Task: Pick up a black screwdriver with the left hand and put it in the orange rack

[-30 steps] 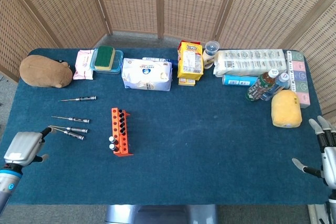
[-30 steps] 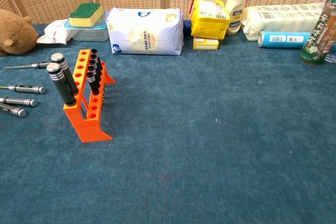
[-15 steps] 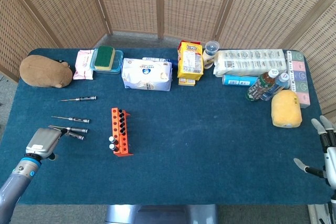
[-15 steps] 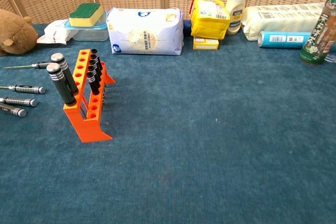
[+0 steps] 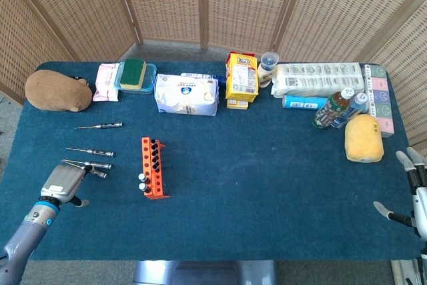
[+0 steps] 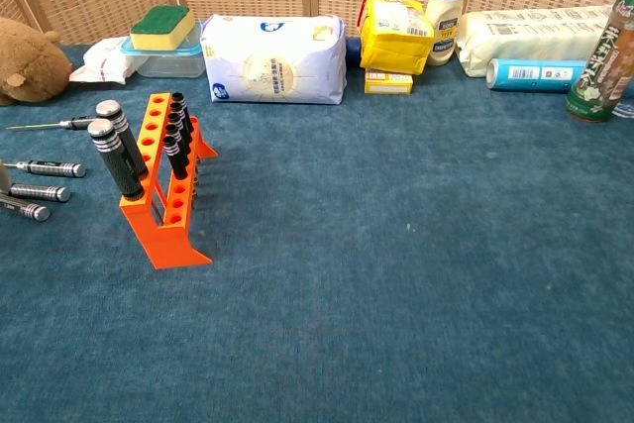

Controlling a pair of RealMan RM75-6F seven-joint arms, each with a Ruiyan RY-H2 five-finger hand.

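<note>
Several black-handled screwdrivers lie on the blue cloth left of the orange rack (image 5: pixel 153 167): one (image 5: pixel 100 125) furthest back, one (image 5: pixel 92 152) in the middle, and two close together (image 5: pixel 90 165) nearest me. My left hand (image 5: pixel 62 182) hovers just in front of those two, fingers pointing at them, thumb out to the side, holding nothing. In the chest view the rack (image 6: pixel 166 207) stands upright with several black screwdrivers in it, loose screwdrivers (image 6: pixel 40 190) lie at the left edge, and a fingertip (image 6: pixel 3 177) just shows there. My right hand (image 5: pixel 413 193) sits open at the table's right edge.
A brown plush (image 5: pixel 58 90) lies at the back left. Along the back stand a sponge on a box (image 5: pixel 135 75), a white pack (image 5: pixel 187 93), a yellow bag (image 5: pixel 241 78), a paper-roll pack (image 5: pixel 319 79), bottles (image 5: pixel 337 108) and a yellow sponge (image 5: pixel 363 138).
My left hand has moved down and turned a little, close to the nearest screwdrivers. The right hand and the objects have not moved.
</note>
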